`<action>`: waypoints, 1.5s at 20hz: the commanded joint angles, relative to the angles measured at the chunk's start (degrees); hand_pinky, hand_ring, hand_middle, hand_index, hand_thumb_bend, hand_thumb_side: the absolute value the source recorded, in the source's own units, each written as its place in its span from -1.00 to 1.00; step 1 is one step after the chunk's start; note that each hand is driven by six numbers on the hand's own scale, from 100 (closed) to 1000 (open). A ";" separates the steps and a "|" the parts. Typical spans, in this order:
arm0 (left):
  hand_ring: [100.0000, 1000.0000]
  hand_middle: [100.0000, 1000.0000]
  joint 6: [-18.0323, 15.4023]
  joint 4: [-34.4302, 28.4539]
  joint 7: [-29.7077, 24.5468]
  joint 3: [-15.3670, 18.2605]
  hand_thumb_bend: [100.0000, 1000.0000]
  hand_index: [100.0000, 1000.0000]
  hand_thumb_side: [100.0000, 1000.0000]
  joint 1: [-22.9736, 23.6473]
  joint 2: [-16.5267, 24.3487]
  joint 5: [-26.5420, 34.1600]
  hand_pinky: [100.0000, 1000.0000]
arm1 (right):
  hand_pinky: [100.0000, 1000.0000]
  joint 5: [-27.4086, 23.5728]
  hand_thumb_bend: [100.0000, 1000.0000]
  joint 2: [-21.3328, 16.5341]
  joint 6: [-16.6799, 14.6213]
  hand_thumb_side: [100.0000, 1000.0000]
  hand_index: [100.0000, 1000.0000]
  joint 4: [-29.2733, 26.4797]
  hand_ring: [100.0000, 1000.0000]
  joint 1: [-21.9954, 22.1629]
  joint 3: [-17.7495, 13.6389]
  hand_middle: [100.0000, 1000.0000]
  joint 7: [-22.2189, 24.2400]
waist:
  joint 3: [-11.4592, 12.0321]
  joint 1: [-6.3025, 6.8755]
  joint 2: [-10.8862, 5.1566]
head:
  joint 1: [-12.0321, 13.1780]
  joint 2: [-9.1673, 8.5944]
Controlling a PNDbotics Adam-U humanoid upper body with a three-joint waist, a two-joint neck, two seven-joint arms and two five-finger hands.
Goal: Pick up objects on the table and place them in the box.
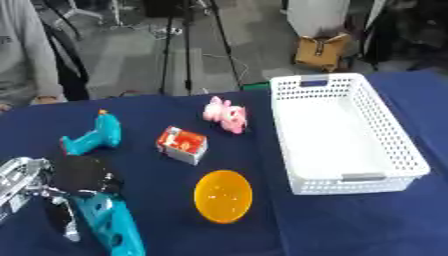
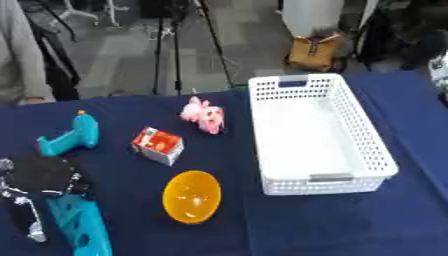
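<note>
My left hand [image 1: 81, 175] is at the lower left, over the far end of a long teal toy [image 1: 115, 227] with holes in it. Its fingers [image 1: 68, 227] curl down along the toy's left side. A second teal toy shaped like a drill [image 1: 93, 135] lies further back on the blue table. To its right are a red and white carton [image 1: 182, 144], a pink plush animal [image 1: 226, 115] and an orange bowl [image 1: 223, 196]. The white lattice basket [image 1: 398, 145] stands at the right with nothing in it. My right hand shows in part at the right edge of the right eye's view.
A person in grey stands at the far left edge, one hand [image 1: 45, 99] resting at the table's rim. Tripod legs and a brown bag [image 1: 321, 51] are on the floor behind.
</note>
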 commanded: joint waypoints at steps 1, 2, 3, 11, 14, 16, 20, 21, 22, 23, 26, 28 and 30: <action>0.52 0.43 -2.40 -0.02 -2.32 0.28 0.76 0.64 -0.07 -0.67 0.74 0.44 0.47 | -0.15 -0.37 -0.91 -0.68 -0.08 0.04 0.56 -0.40 0.00 -0.97 -0.10 0.15 0.15 | 0.04 -0.11 -0.62 | 0.87 1.29; 0.51 0.42 -2.42 0.04 -2.44 0.26 0.76 0.64 -0.07 -0.69 0.69 0.58 0.47 | -0.15 -0.37 -0.92 -0.67 -0.07 0.04 0.56 -0.41 0.00 -0.98 -0.09 0.15 0.16 | 0.04 -0.10 -0.63 | 0.95 1.50; 0.51 0.42 -2.42 0.06 -2.54 0.26 0.76 0.64 -0.07 -0.70 0.66 0.69 0.47 | -0.15 -0.37 -0.92 -0.67 -0.07 0.04 0.56 -0.41 0.00 -0.98 -0.09 0.15 0.17 | 0.04 -0.10 -0.64 | 1.00 1.61; 0.48 0.43 -2.38 0.80 -2.57 0.11 0.69 0.62 -0.11 -0.63 -0.18 2.00 0.44 | -0.15 -0.39 -0.91 -0.60 -0.08 0.05 0.56 -0.39 0.00 -0.91 -0.15 0.14 0.18 | -0.02 -0.16 -0.58 | 0.94 2.90; 0.48 0.44 -2.23 0.99 -1.93 0.23 0.68 0.63 -0.13 -0.80 -0.57 1.71 0.44 | -0.16 -0.39 -0.91 -0.53 -0.08 0.05 0.56 -0.40 -0.01 -0.92 -0.13 0.14 0.22 | -0.07 -0.16 -0.50 | 0.67 2.81; 0.48 0.45 -2.03 1.28 -1.24 0.33 0.68 0.63 -0.13 -0.79 -0.99 1.17 0.44 | -0.16 -0.37 -0.91 -0.47 -0.08 0.05 0.56 -0.36 -0.01 -0.90 -0.13 0.14 0.29 | -0.12 -0.20 -0.43 | 0.51 2.73; 0.42 0.37 -1.99 1.98 -0.32 0.37 0.67 0.59 -0.16 -0.89 -1.68 0.11 0.41 | -0.16 -0.37 -0.91 -0.42 -0.08 0.05 0.56 -0.33 -0.01 -0.93 -0.19 0.14 0.22 | -0.20 -0.24 -0.40 | 0.45 2.62; 0.42 0.37 -2.05 2.11 -0.13 0.37 0.67 0.59 -0.16 -0.92 -1.79 -0.13 0.41 | -0.16 -0.38 -0.91 -0.40 -0.08 0.05 0.56 -0.33 -0.01 -0.93 -0.18 0.14 0.23 | -0.20 -0.25 -0.40 | 0.42 2.59; 0.38 0.30 -2.11 2.23 0.06 0.37 0.68 0.55 -0.18 -0.93 -1.88 -0.34 0.39 | -0.16 -0.38 -0.91 -0.39 -0.08 0.05 0.56 -0.33 -0.01 -0.92 -0.18 0.14 0.24 | -0.20 -0.25 -0.40 | 0.38 2.56; 0.36 0.28 -2.18 2.36 0.22 0.37 0.67 0.54 -0.18 -0.95 -2.01 -0.56 0.38 | -0.16 -0.39 -0.91 -0.35 -0.06 0.05 0.56 -0.32 -0.01 -0.90 -0.19 0.14 0.25 | -0.21 -0.26 -0.40 | 0.30 2.50; 0.30 0.24 -2.46 2.72 0.71 0.35 0.66 0.51 -0.21 -1.01 -2.24 -1.19 0.35 | -0.16 -0.41 -0.91 -0.31 -0.06 0.05 0.56 -0.34 -0.01 -0.92 -0.20 0.14 0.29 | -0.23 -0.25 -0.41 | 0.23 2.43; 0.24 0.19 -2.57 2.91 1.07 0.39 0.63 0.46 -0.25 -1.05 -2.37 -1.58 0.30 | -0.16 -0.41 -0.91 -0.30 -0.05 0.05 0.56 -0.34 -0.01 -0.92 -0.22 0.14 0.29 | -0.22 -0.27 -0.42 | 0.13 2.39; 0.20 0.16 -2.51 3.08 1.44 0.46 0.52 0.44 -0.33 -1.13 -2.45 -2.06 0.26 | -0.15 -0.40 -0.91 -0.27 -0.05 0.05 0.56 -0.34 -0.01 -0.94 -0.23 0.14 0.30 | -0.21 -0.29 -0.42 | 0.09 2.27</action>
